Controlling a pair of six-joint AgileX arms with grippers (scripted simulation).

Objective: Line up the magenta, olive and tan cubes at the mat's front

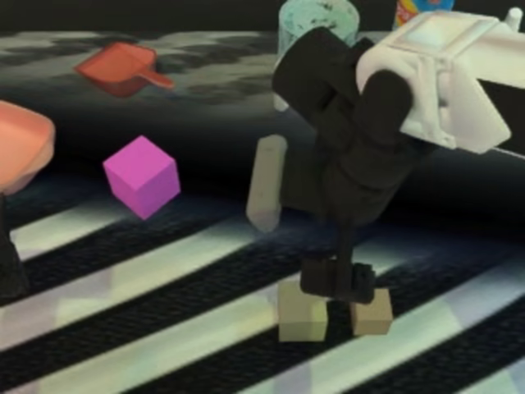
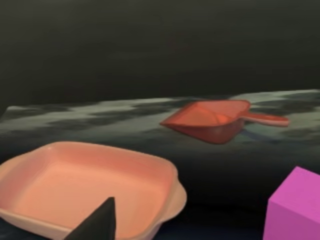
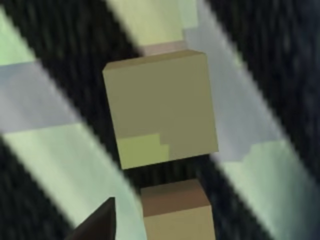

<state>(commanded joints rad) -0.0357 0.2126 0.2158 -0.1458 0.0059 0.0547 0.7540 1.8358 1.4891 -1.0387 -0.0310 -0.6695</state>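
Note:
The magenta cube (image 1: 141, 176) (image 2: 295, 207) stands at the back left of the striped mat (image 1: 164, 279), far from the right gripper. The olive cube (image 1: 302, 313) (image 3: 160, 107) and the smaller tan cube (image 1: 372, 312) (image 3: 177, 215) sit side by side near the mat's front, a narrow gap between them. My right gripper (image 1: 338, 286) hangs open just above that pair. In the right wrist view one dark fingertip (image 3: 102, 220) stands clear of the tan cube. My left arm (image 1: 8, 258) is parked at the left edge, its fingertip (image 2: 100, 222) in front of the salmon dish.
A salmon dish (image 1: 20, 144) (image 2: 85, 187) sits at the far left. Behind it lies a red scoop (image 1: 123, 67) (image 2: 212, 120). A pale bar (image 1: 267, 182) is part of the right arm. A teal cup (image 1: 316, 25) and a colourful can (image 1: 422, 8) stand at the back.

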